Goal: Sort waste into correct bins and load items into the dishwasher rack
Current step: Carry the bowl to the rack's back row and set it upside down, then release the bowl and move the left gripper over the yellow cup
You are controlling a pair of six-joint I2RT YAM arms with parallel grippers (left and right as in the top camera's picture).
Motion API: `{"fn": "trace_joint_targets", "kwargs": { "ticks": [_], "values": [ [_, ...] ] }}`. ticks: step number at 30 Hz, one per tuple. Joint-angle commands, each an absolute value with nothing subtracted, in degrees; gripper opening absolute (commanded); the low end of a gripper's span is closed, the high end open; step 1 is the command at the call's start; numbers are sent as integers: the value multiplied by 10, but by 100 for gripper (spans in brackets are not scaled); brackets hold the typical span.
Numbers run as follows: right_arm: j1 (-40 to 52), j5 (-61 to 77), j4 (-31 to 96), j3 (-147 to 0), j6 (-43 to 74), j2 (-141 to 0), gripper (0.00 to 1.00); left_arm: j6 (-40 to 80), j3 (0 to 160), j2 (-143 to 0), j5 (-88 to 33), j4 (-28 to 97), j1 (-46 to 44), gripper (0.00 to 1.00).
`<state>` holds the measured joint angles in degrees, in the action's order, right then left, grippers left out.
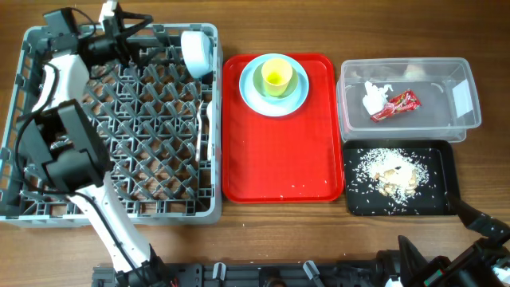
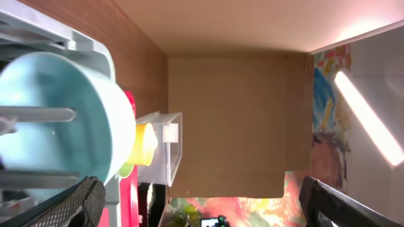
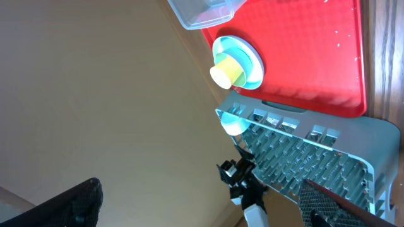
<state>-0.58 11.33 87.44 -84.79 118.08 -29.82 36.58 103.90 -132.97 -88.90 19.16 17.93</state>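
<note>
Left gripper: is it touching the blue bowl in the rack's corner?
Apart. The overhead view shows a strip of the dishwasher rack between the open left gripper and the pale blue bowl; neither fingertip reaches it.

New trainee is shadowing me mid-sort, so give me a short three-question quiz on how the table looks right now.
1. How is the yellow cup placed? A: upside down. B: mouth up on the blue plate on the red tray. C: lying on its side.
2. True or false: the red wrapper lies in the clear tub beside the napkin.
3. Fill in: the left pincer is ____ (open or shut).
Key: 1 B; 2 true; 3 open.
</note>
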Motion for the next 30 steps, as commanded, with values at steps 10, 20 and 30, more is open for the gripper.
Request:
{"fn": "trace_joint_targets", "kwargs": {
  "ticks": [10, 20, 30],
  "values": [
    [-5, 102, 874, -847, 1187, -297, 100, 221, 1042, -1125, -488, 420, 140, 99],
    [-5, 102, 875, -847, 1187, -297, 100, 195, 1042, -1049, -58, 376, -142, 5],
    [-5, 102, 875, -847, 1187, -297, 100, 201, 1042, -1206, 40, 356, -164, 4]
  ]
}}
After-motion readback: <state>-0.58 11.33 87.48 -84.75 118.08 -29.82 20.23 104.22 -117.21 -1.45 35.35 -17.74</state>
